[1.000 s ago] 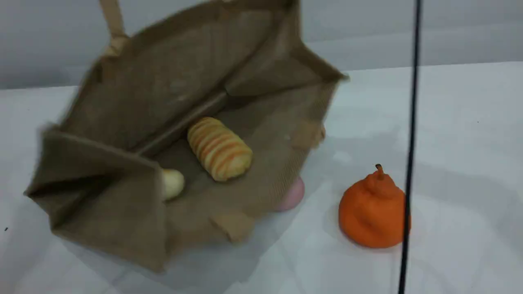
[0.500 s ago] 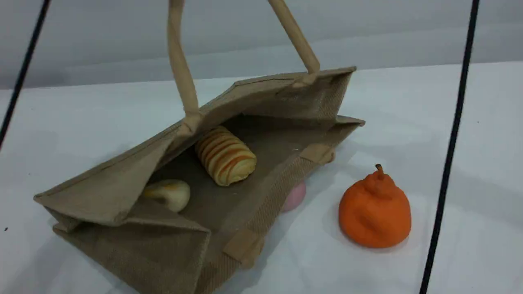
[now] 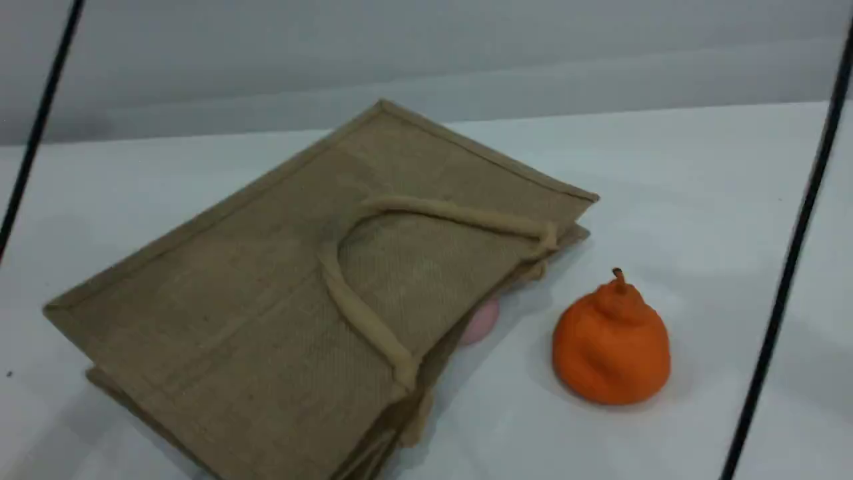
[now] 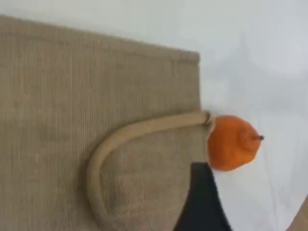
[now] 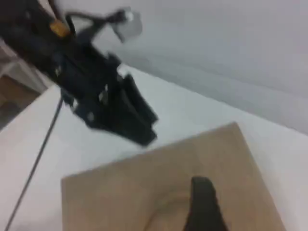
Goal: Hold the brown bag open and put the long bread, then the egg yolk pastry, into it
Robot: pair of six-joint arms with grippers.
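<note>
The brown bag (image 3: pixel 280 293) lies collapsed flat on the white table, its top handle (image 3: pixel 360 313) draped loose across its upper face. The long bread and the egg yolk pastry are hidden. In the left wrist view the bag (image 4: pixel 72 96) and handle (image 4: pixel 120 139) lie below my left fingertip (image 4: pixel 202 197), which holds nothing. The right wrist view shows my left gripper (image 5: pixel 137 122) hanging above the bag's far side (image 5: pixel 144 192), blurred, with nothing in it. My right fingertip (image 5: pixel 204 202) hovers over the bag, empty. Neither gripper appears in the scene view.
An orange pear-shaped fruit (image 3: pixel 610 347) stands just right of the bag's mouth. A pink ball (image 3: pixel 483 320) peeks out from under the bag's edge. Thin black cables (image 3: pixel 40 113) (image 3: pixel 786 267) cross the scene view at both sides.
The bag's raised side and handle dropped; the open bag has fallen shut and flat, covering the bread and pastry. My left gripper has let go of the handle.
</note>
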